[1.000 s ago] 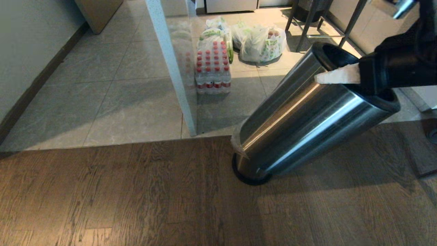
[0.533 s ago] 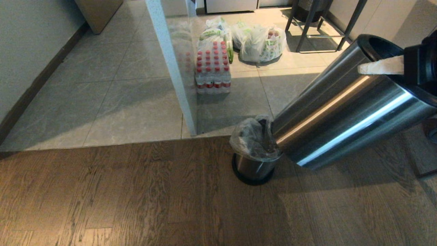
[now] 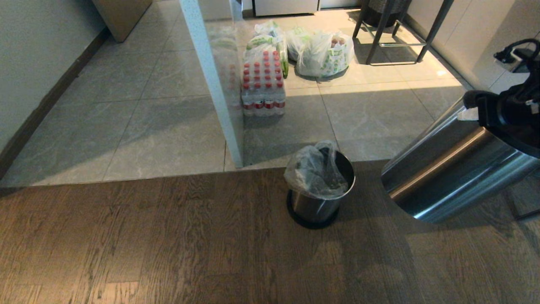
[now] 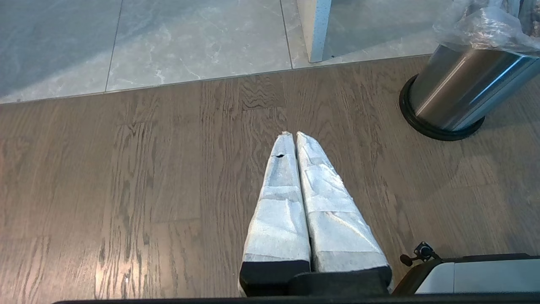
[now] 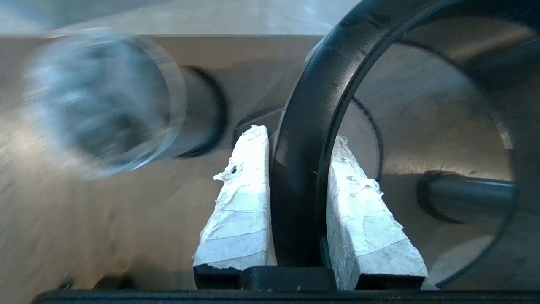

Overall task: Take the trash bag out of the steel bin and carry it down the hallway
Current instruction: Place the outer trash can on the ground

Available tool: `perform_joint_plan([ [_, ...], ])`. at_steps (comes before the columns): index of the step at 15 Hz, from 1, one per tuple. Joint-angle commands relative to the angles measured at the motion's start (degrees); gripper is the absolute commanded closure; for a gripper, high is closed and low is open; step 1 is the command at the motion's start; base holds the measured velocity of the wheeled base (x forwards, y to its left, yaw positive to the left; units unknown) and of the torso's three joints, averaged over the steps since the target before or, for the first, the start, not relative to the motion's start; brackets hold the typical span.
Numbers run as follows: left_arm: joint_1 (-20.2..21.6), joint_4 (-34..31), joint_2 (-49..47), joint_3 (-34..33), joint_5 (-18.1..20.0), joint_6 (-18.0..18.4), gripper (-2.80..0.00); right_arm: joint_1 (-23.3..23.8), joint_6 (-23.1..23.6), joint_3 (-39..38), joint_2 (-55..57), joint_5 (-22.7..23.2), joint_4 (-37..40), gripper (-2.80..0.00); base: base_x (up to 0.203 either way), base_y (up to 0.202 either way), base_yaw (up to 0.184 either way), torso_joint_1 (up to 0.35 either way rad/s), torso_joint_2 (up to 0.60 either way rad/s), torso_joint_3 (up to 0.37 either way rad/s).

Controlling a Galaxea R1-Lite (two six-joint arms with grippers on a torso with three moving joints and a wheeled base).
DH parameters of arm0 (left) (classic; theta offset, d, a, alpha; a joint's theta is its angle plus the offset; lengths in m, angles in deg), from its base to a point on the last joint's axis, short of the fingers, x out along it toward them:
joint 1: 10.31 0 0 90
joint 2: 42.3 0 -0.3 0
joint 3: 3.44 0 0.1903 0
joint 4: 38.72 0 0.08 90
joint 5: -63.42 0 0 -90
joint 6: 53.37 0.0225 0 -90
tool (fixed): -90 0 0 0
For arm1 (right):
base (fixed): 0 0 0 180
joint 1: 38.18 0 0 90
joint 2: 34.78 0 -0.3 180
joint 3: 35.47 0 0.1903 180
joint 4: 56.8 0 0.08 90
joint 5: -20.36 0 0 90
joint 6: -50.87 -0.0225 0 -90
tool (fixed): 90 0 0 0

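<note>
Two pincers, you note: left pincer (image 4: 295, 134) pressed together, idle over wood floor (image 3: 147, 245). Trash bag (image 3: 314, 171) sits in inner bucket (image 3: 316, 204), centre; thin, crinkly, likely light, tears easily — grab bunched top edge. Right pincer (image 5: 297, 147) narrowly parted, pinching black rim (image 5: 301, 126) of lifted steel bin (image 3: 451, 177), tilted at right.

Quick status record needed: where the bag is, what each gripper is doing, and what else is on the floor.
trash bag: sits in the inner bucket, upright on the wood floor
steel bin: outer shell, tilted, off the floor, to the robot's right
right gripper: clamped on the shell's black rim, one finger inside, one outside
left gripper: shut, empty, over the wood floor
other items: bottle pack and white bags on the tiles
</note>
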Motion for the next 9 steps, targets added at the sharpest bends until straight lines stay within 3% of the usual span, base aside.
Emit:
perform_joint_plan([
  [1,0.0,0.0,0.0,0.1,0.0,0.0,0.0,2.4,0.0,1.4,11.6,0.0,-3.4,0.0,0.0,0.0,0.0,0.0,0.0,0.0],
  [4,0.0,0.0,0.0,0.0,0.0,0.0,0.0,4.2,-0.1,5.8,23.9,-0.1,-9.9,0.0,0.0,0.0,0.0,0.0,0.0,0.0],
  [9,0.0,0.0,0.0,0.0,0.0,0.0,0.0,6.5,0.4,22.0,40.0,-0.2,-15.9,0.0,0.0,0.0,0.0,0.0,0.0,0.0],
])
